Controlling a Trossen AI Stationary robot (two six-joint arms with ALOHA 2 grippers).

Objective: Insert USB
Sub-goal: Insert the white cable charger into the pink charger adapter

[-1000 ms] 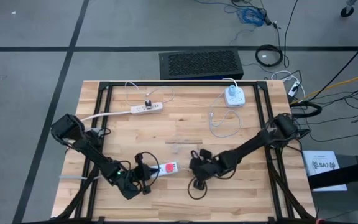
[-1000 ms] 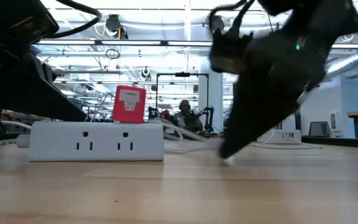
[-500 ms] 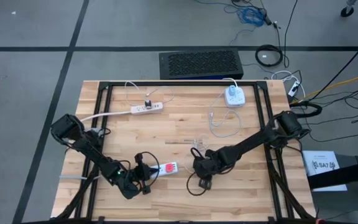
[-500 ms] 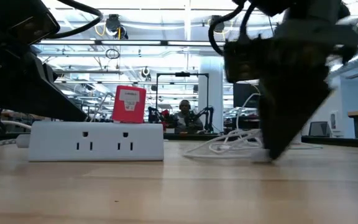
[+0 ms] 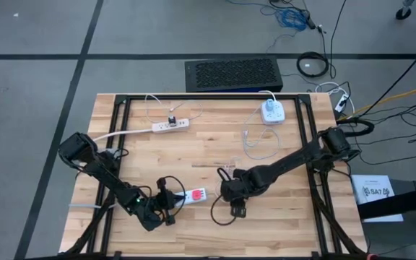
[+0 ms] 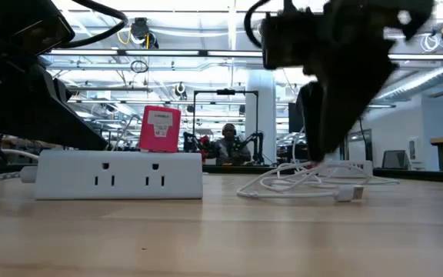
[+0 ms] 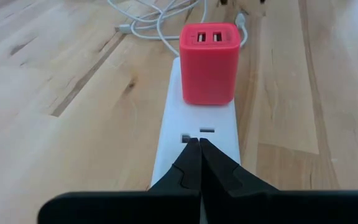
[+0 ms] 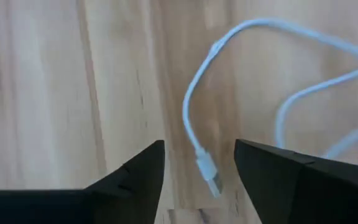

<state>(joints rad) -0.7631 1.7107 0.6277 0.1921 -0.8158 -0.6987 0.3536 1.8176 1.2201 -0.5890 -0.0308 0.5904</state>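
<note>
A white power strip (image 7: 169, 143) lies on the wooden table near its front, with a red USB charger (image 7: 209, 62) plugged into its top, two ports facing up. My left gripper (image 7: 199, 144) is shut, its tips on the strip just short of the charger. A white cable (image 5: 255, 144) trails across the table. Its USB plug end (image 8: 209, 169) lies flat on the wood to the right of the strip. My right gripper (image 8: 197, 155) hangs open above that plug, one finger on either side of it and clear of it. My left gripper rests its shut fingertips on the power strip's top face (image 7: 191, 134), beside an outlet slot next to the red charger. The fingers come slanting down along the strip's length. The strip lies flat on the table.
A second white power strip (image 5: 170, 125) and a round white and blue socket hub (image 5: 271, 110) sit near the far edge. Black frame rails (image 5: 121, 144) run along the table's sides. Bare wood lies between the strip and the cable. A person (image 6: 228, 142) sits far behind the table.
My right gripper has risen from the tabletop, where its tip was down a second ago, and has gone a little to the right. The cable's plug end now lies loose on the wood beneath it.
</note>
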